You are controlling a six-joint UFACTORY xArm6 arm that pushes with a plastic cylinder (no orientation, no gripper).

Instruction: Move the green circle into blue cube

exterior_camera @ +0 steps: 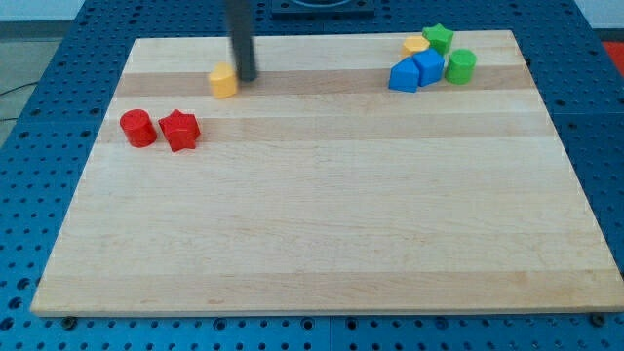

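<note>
The green circle (460, 66) is a short green cylinder at the view's top right. It stands just right of the blue cube (428, 67), close to it or touching. A second blue block (403, 76) sits against the cube's left side. My tip (246, 78) is far to the left, at the view's top, just right of a yellow block (223, 81).
A green star (438, 38) and a yellow block (416, 45) lie just above the blue blocks. A red cylinder (137, 128) and a red star (179, 130) sit at the view's left. The wooden board (322, 214) lies on a blue perforated table.
</note>
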